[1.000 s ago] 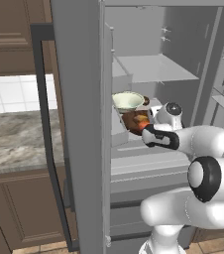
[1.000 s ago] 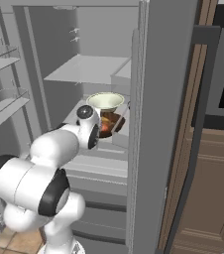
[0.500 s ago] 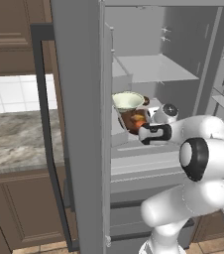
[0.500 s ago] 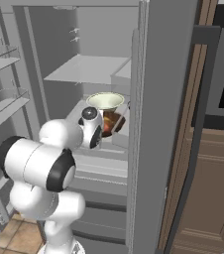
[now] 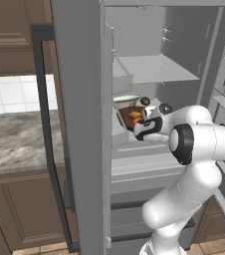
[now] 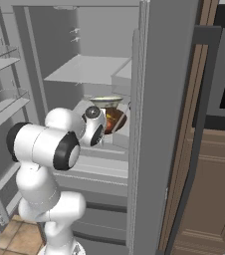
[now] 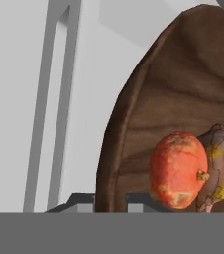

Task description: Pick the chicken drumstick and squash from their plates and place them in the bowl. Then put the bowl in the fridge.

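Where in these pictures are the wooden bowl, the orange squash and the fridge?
bowl (image 7: 183,74): hand view, bare brown inside wall.
squash (image 7: 178,168): hand view, middle of its orange skin.
fridge (image 5: 149,67): left base view, top of the pale shelf inside.

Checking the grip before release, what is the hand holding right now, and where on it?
The hand is shut on the wooden bowl, gripping its rim.

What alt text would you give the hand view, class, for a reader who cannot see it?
The gripper is shut on the rim of a dark wooden bowl holding an orange-red squash and a chicken drumstick, against the fridge's pale grey interior.
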Tool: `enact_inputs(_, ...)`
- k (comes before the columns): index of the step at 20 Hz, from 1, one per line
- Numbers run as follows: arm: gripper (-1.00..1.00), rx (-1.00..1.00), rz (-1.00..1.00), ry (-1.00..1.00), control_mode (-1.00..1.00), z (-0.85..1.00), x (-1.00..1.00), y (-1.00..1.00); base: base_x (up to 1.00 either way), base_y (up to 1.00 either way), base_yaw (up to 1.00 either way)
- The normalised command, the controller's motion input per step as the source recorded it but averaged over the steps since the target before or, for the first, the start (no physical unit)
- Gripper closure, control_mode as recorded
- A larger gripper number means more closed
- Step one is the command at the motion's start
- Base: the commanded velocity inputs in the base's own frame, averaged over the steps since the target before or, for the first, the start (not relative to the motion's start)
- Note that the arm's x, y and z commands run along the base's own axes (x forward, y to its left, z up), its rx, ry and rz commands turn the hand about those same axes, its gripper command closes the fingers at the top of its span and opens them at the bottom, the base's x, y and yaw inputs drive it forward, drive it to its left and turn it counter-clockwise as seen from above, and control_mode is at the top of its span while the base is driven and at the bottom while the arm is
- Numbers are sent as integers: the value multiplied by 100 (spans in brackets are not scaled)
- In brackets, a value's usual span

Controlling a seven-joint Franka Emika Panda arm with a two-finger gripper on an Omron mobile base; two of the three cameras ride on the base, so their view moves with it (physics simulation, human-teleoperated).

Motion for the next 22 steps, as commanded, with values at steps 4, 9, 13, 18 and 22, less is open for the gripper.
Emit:
enact_inputs(4,100,0,1,0,-100,-7,8,-3,0,0,0)
enact_inputs(9,100,0,3,0,-100,-9,0,-5,0,0,0)
enact_inputs(13,-100,0,0,0,-100,-1,7,-1,0,0,0)
enact_inputs(18,-100,0,0,-2,-100,0,-3,0,0,0,0)
enact_inputs(22,-100,0,0,-13,-100,23,-29,1,0,0,0)
